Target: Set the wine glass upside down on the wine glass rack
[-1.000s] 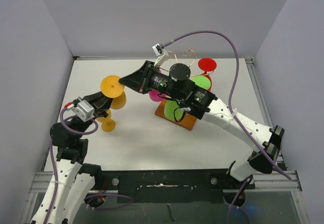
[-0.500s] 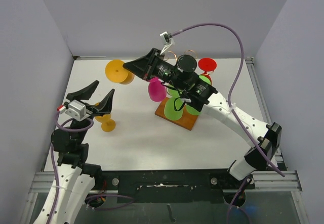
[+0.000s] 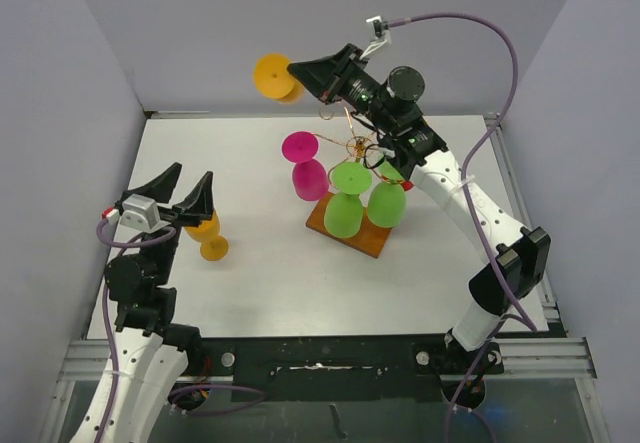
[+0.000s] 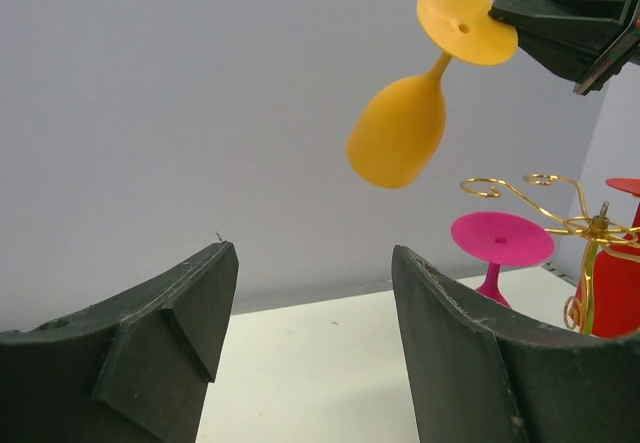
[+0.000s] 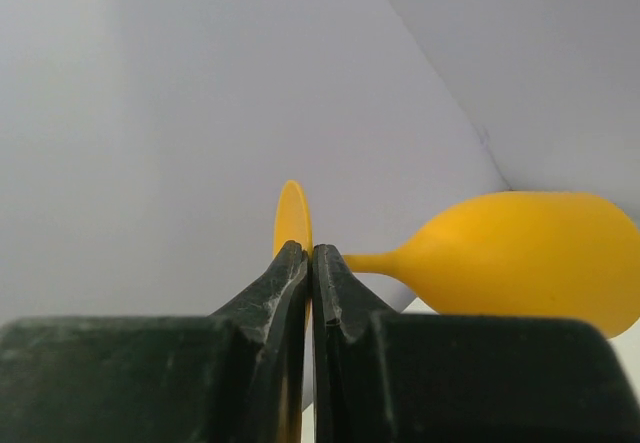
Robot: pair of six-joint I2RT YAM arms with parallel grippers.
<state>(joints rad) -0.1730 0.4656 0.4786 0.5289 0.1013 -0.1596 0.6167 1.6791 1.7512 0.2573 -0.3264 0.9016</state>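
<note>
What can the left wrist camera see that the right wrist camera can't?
Only the left wrist view shows the gold wire rack, a pink plastic glass, a red glass and the left fingers, spread open. Only the right wrist view shows both right fingers pinching, seen edge-on. Both show the yellow plastic wine glass held by its foot.

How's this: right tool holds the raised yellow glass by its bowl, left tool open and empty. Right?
No. The right tool pinches the raised yellow glass by its flat foot, not its bowl; the right wrist view shows it. The left tool is open and empty.
</note>
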